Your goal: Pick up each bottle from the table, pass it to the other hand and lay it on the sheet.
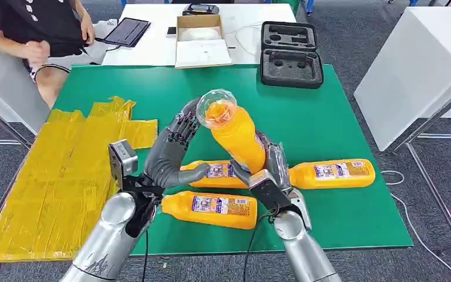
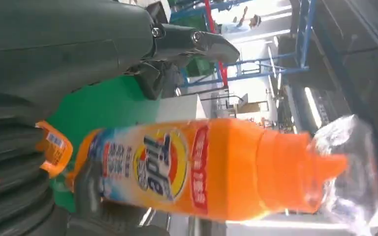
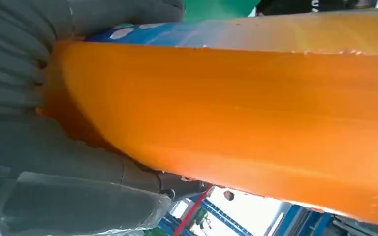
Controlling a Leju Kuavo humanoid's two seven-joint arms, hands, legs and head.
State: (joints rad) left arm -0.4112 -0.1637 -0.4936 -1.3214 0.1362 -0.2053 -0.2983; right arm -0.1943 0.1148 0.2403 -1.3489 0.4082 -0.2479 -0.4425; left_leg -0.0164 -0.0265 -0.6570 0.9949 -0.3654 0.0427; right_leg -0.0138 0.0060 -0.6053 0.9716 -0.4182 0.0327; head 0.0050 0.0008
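My right hand [image 1: 273,163] grips an orange bottle [image 1: 235,132] by its lower body and holds it above the green table [image 1: 329,117], tilted, with its clear-wrapped cap toward my head. The same held bottle [image 2: 211,169] lies across the left wrist view and its orange side [image 3: 236,123] spans the right wrist view. My left hand [image 1: 173,150] is spread beside it, fingers by the cap, thumb below, not closed on it. On the table lie three more orange bottles [image 1: 332,173] [image 1: 211,170] [image 1: 211,208]. The yellow sheet [image 1: 64,176] covers the table's left part.
A black foam case [image 1: 289,54], an open cardboard box [image 1: 202,38] and a tablet [image 1: 126,30] sit at the far end. A person [image 1: 41,29] sits at the far left. A white table [image 1: 411,64] stands to the right.
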